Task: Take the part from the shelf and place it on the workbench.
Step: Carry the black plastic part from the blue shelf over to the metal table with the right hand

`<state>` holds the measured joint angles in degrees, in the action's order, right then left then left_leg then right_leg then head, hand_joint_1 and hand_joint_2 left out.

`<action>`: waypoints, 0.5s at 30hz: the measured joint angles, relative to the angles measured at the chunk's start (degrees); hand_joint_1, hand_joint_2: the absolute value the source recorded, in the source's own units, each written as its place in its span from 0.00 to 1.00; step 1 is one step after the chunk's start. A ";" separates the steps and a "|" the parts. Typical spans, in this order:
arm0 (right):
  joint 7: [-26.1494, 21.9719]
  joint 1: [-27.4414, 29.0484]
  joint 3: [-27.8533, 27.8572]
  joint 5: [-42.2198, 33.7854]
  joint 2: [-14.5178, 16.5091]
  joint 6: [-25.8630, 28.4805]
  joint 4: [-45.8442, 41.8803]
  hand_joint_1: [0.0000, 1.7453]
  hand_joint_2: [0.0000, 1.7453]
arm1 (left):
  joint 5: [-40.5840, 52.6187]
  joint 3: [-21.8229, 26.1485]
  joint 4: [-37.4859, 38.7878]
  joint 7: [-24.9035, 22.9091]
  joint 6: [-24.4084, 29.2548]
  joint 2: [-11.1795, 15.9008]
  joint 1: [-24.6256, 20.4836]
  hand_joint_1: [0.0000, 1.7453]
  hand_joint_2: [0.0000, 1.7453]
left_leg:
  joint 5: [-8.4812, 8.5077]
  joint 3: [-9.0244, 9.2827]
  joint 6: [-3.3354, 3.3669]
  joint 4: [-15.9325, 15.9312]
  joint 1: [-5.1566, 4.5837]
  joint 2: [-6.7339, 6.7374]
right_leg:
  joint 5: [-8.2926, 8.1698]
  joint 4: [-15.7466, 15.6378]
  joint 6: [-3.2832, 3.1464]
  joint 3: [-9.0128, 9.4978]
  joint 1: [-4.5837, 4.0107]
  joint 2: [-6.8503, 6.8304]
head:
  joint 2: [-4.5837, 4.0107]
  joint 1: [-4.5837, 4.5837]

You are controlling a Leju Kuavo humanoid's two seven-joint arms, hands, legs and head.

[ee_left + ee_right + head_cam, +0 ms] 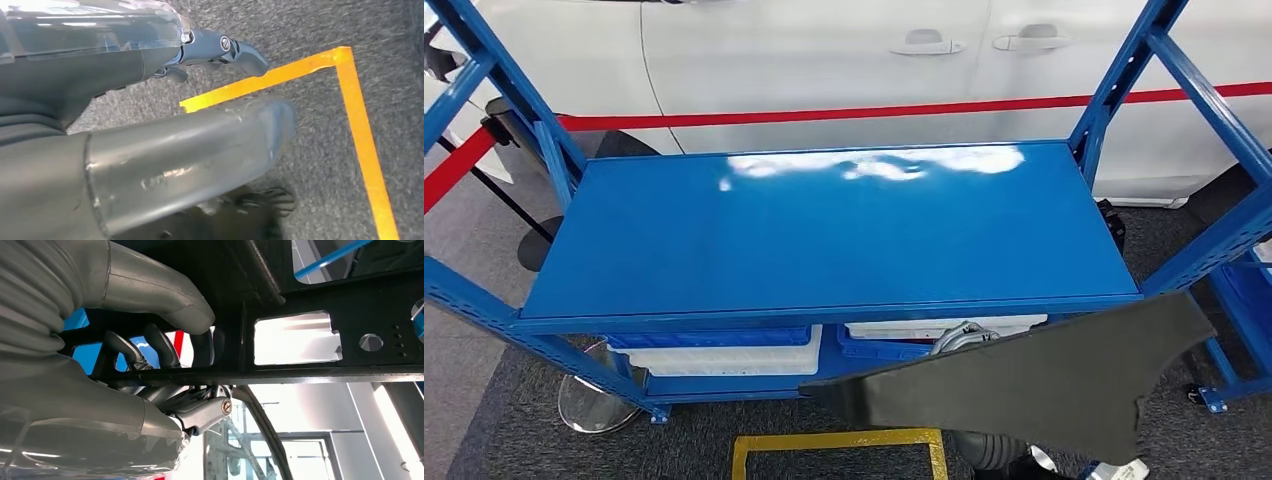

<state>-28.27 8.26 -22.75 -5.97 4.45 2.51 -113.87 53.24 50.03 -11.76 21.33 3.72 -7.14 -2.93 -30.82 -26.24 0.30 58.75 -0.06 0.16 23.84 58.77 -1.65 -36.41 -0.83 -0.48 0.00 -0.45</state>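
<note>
Item: black sheet-like part [1034, 385], flat, irregular outline with a torn-looking edge, cut-outs and round holes visible from beneath in the right wrist view. Location: held in the air at about 5 o'clock in the head view, in front of and just below the front lip of the blue surface [824, 230], not resting on it. Holder: right hand [165, 347], thumb on one face and dark fingers hooked through an opening on the other, gripping the part firmly. Left hand [220, 50]: hanging over grey carpet [310, 165] beside the yellow floor tape [360, 130], holding nothing, fingers apparently loosely extended, though the view is too close to be sure. Surroundings: white and blue bins [724, 350] on the lower shelf at 6 to 7 o'clock; white car [824, 60] and red barrier tape [824, 115] behind at 12 o'clock. Step in hand, as judged: carrying the part away from the blue surface. Handling note: keep the part's leading edge clear of the front lip while moving away from the shelf; keep it level, since a thin wide panel held at one point is likely to sag and catch the frame upright [1214, 245] at 3 o'clock; set it down on the workbench before releasing.
</note>
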 joint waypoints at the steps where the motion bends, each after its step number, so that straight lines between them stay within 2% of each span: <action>1: -0.02 0.02 0.00 0.01 0.00 -0.02 -0.12 1.00 1.00 | -0.02 0.01 -0.02 0.00 -0.02 0.03 -0.08 0.00 0.00 | -0.56 0.79 0.25 -1.74 -0.20 -0.01 | -0.48 -0.02 0.32 -0.14 0.05 -0.07 | 0.00 -0.07; 3: -0.04 0.11 0.01 0.02 0.00 -0.04 -0.30 1.00 1.00 | -0.05 0.03 -0.02 -0.01 -0.08 -0.03 -0.06 0.00 0.00 | 0.35 0.31 0.72 -2.49 -0.14 0.11 | -1.18 -0.16 1.03 -0.35 0.21 -0.03 | 0.00 -0.16; 4: -0.06 0.18 0.01 0.02 -0.01 -0.04 -0.38 1.00 1.00 | -0.07 0.05 -0.02 -0.01 -0.13 -0.06 -0.05 0.00 0.00 | 1.05 -0.14 1.06 -2.73 0.00 0.22 | -0.40 0.30 1.39 -0.72 0.25 0.13 | 0.00 -0.15; 5: -0.07 0.25 0.02 0.03 -0.02 -0.04 -0.48 1.00 1.00 | -0.07 0.06 -0.02 -0.02 -0.16 -0.09 -0.05 0.00 0.00 | 1.87 -0.75 1.46 -2.99 0.17 0.35 | 1.51 1.68 1.75 -1.29 0.32 0.30 | 0.00 0.00; 6: -0.09 0.32 0.02 0.03 -0.03 -0.04 -0.56 1.00 1.00 | -0.09 0.07 -0.02 -0.02 -0.19 -0.11 -0.07 0.00 0.00 | 2.60 -1.51 1.74 -3.10 0.27 0.49 | 4.40 4.07 2.08 -2.02 0.52 0.46 | 0.00 0.11; 7: -0.10 0.39 0.02 0.03 -0.04 -0.03 -0.62 1.00 1.00 | -0.11 0.07 -0.02 -0.01 -0.22 -0.10 -0.08 0.00 0.00 | 3.26 -2.35 1.94 -3.07 0.25 0.49 | 7.50 7.33 2.39 -2.79 0.72 0.50 | 0.00 0.26; 8: -0.10 0.48 0.02 0.03 -0.04 -0.02 -0.64 1.00 1.00 | -0.13 0.08 -0.02 -0.01 -0.26 -0.09 -0.08 0.00 0.00 | 3.91 -3.25 1.98 -2.96 0.24 0.53 | 9.68 10.93 2.68 -3.38 0.98 0.50 | 0.00 0.31; 9: -0.10 0.57 0.02 0.02 -0.04 -0.01 -0.64 1.00 1.00 | -0.15 0.08 -0.02 -0.01 -0.29 -0.09 -0.08 0.00 0.00 | 4.54 -4.19 1.89 -2.79 0.25 0.55 | 10.37 13.85 2.95 -3.58 1.22 0.49 | 0.00 0.33; 10: -0.10 0.65 0.02 0.02 -0.04 0.01 -0.64 1.00 1.00 | -0.15 0.09 -0.02 -0.01 -0.35 -0.10 -0.07 0.00 0.00 | 5.14 -5.19 1.74 -2.53 0.29 0.57 | 9.55 15.47 3.18 -3.16 1.46 0.48 | 0.00 0.33; 11: -0.10 0.71 0.02 0.01 -0.04 0.01 -0.64 1.00 1.00 | -0.15 0.09 -0.02 -0.01 -0.38 -0.10 -0.07 0.00 0.00 | 5.66 -6.23 1.55 -2.16 0.36 0.58 | 7.77 15.27 3.37 -1.91 1.68 0.48 | 0.00 0.33; 12: -0.11 0.73 0.02 0.01 -0.04 0.02 -0.66 1.00 1.00 | -0.15 0.09 -0.02 -0.01 -0.41 -0.12 -0.09 0.00 0.00 | 6.08 -7.20 1.30 -1.69 0.42 0.57 | 6.05 12.98 3.50 0.42 1.90 0.47 | 0.00 0.32; 13: -0.12 0.72 0.02 0.01 -0.04 0.02 -0.68 1.00 1.00 | -0.14 0.09 -0.02 0.00 -0.44 -0.13 -0.09 0.00 0.00 | 6.39 -8.04 1.02 -1.17 0.44 0.54 | 5.41 9.22 3.55 3.52 2.01 0.48 | 0.00 0.33; 14: -0.12 0.71 0.02 0.01 -0.04 0.03 -0.76 1.00 1.00 | -0.14 0.09 -0.02 0.01 -0.45 -0.13 -0.09 0.00 0.00 | 6.65 -8.64 0.73 -0.64 0.42 0.50 | 5.85 4.92 3.44 6.65 2.00 0.51 | 0.00 0.32; 15: -0.14 0.71 0.03 0.01 -0.04 0.03 -0.86 1.00 1.00 | -0.15 0.09 -0.02 0.01 -0.46 -0.14 -0.10 0.00 0.00 | 6.96 -9.05 0.38 -0.22 0.38 0.48 | 6.84 1.35 3.22 9.04 1.90 0.54 | 0.00 0.34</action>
<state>-28.41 8.98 -22.73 -5.97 4.42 2.54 -114.73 53.10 50.12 -11.78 21.34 3.26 -7.28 -3.04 -23.85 -35.29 0.68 58.53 0.32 0.63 30.67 60.12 1.56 -27.37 1.07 0.05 0.00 -0.10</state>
